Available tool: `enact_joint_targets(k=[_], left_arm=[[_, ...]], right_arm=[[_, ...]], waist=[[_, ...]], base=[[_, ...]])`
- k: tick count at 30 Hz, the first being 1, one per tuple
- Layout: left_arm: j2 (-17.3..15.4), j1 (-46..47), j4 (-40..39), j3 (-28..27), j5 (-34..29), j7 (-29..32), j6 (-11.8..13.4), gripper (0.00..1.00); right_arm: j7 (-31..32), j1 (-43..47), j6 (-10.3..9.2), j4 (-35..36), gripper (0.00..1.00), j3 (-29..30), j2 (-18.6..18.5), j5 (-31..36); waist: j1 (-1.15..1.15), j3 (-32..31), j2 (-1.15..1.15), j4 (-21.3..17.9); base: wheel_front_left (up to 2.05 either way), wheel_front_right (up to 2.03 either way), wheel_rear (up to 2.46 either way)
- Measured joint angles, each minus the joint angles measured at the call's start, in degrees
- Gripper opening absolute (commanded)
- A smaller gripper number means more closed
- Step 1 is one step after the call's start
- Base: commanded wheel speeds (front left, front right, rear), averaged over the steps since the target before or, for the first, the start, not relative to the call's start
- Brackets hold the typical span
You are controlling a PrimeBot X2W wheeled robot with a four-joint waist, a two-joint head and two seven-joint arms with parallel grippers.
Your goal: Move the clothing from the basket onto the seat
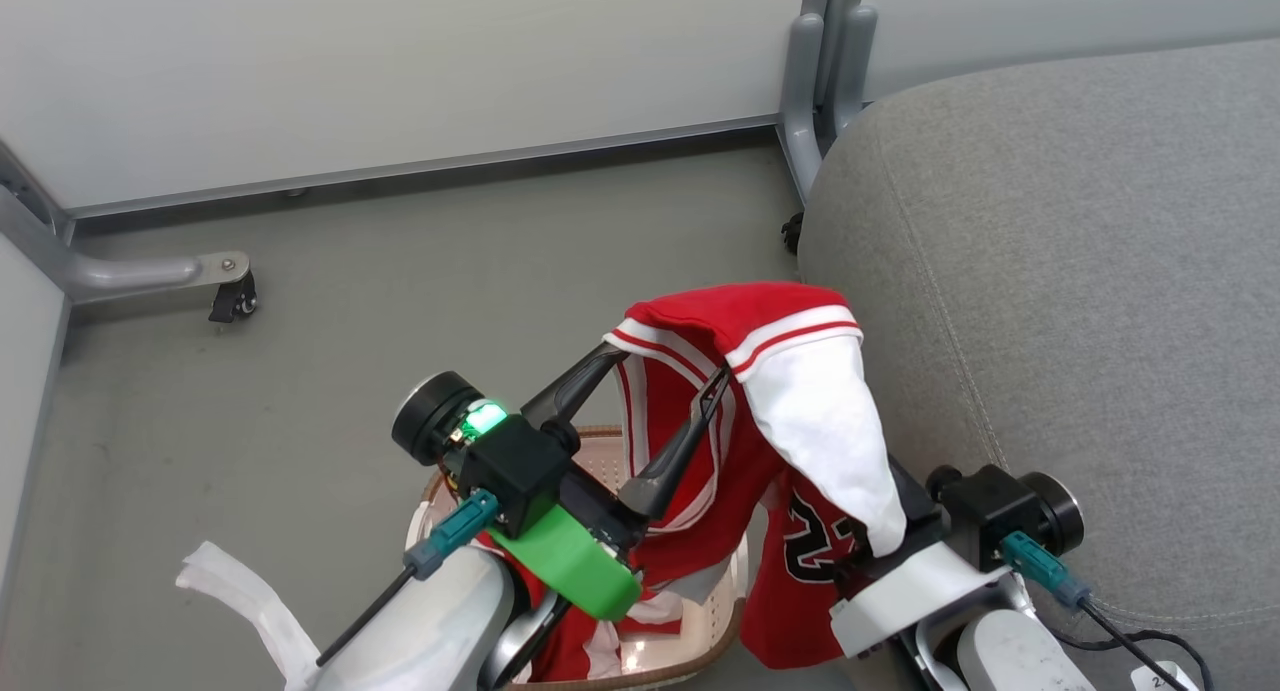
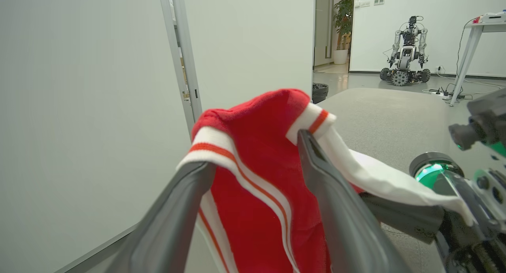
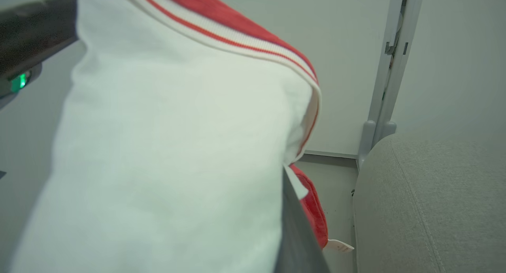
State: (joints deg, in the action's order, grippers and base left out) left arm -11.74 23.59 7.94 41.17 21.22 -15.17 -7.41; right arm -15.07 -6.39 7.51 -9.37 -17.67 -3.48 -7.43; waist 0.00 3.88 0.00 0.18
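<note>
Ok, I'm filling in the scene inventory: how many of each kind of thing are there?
grippers (left gripper, right gripper): 2
basket: 1
seat: 1
clothing held up: 1; more red fabric in the basket unclear
total: 5

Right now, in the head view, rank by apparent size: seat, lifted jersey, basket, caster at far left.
1. seat: largest, cut off by the frame.
2. lifted jersey.
3. basket: mostly covered and farther from the camera, so 2 versus 3 is unsure.
4. caster: smallest.
</note>
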Motion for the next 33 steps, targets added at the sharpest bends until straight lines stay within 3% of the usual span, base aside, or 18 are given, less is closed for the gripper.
enact_joint_targets(k=[16, 33], left_arm=[[-3.7, -2.2, 1.0, 1.3, 2.1, 0.0, 0.0, 1.0], [-3.4, -10.7, -1.6, -12.9, -2.3, 0.0, 1.2, 1.0]], right_arm=[[0.0, 0.0, 0.0, 2.6, 0.0, 5.4, 0.5, 0.0], [0.0, -0.3, 0.0, 6.9, 0.0, 8.2, 0.6, -0.5]], waist=[[0.0, 0.6, 0.0, -0.5], [0.0, 2.7, 0.0, -3.4]], base=[[0.0, 0.0, 0.0], [0.0, 0.0, 0.0]])
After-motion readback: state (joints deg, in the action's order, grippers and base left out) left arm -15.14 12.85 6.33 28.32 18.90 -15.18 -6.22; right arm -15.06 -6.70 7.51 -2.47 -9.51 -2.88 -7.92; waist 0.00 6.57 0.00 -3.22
